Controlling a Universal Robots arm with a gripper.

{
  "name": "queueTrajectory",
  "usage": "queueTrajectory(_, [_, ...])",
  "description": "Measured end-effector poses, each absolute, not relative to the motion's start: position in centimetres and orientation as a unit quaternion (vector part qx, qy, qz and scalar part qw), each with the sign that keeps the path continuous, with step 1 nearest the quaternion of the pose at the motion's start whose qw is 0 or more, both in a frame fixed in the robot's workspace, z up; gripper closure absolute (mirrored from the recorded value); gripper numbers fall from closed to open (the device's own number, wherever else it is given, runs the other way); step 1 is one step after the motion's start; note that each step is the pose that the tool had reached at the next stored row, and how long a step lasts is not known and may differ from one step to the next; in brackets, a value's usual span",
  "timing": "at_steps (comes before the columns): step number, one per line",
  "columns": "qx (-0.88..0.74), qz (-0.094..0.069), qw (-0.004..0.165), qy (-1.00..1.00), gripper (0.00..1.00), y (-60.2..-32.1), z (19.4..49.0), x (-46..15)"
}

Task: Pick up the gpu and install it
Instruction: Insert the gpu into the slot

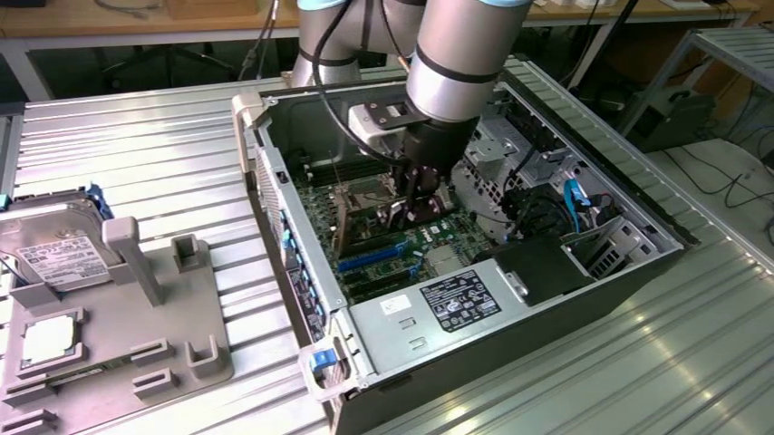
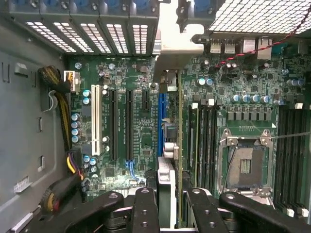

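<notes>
1. Black metal fingers point(image 2: 145, 209) of the end effector point(image 2: 171, 193) sit at the near edge of the wrist view. They are partly closed and pinch the thin green circuit-board gpu point(image 2: 179, 145) between them, one finger on each face.
2. Seen edge-on from the wrist, the gpu runs straight away from the fingers. It stands upright over the green motherboard point(image 2: 121, 73), just beside the long blue expansion slot point(image 2: 160, 121). Whether its edge is seated in a slot cannot be told.
3. On one side of the card lie black slots and a white slot point(image 2: 95, 119). On the other are the open silver CPU socket point(image 2: 245, 165) and rows of black memory slots.
4. A black-and-yellow cable bundle point(image 2: 60, 104) lies at the board's edge, well apart from the card.
5. The exterior view shows the silver arm point(image 1: 466, 54) reaching down into the open grey computer case point(image 1: 400, 340), which lies on a ribbed metal surface point(image 1: 158, 154).
6. Toward the exterior view's left, outside the case, a grey holder tray point(image 1: 158, 335) carries a boxy silver hard drive point(image 1: 54, 249) and a small square silver CPU chip point(image 1: 51, 337).
</notes>
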State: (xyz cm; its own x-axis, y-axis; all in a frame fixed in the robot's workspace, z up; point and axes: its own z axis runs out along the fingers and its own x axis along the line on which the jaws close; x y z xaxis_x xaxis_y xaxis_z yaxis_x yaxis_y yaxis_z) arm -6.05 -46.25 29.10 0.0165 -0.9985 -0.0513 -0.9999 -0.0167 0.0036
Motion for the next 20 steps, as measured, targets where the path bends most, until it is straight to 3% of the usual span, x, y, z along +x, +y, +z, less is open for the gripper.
queueTrajectory(6, [-0.696, 0.018, 0.016, 0.718, 0.72, -46.3, 27.1, -8.0])
queueTrajectory(20, [-0.698, 0.024, 0.010, 0.715, 0.72, -46.8, 26.5, -8.6])
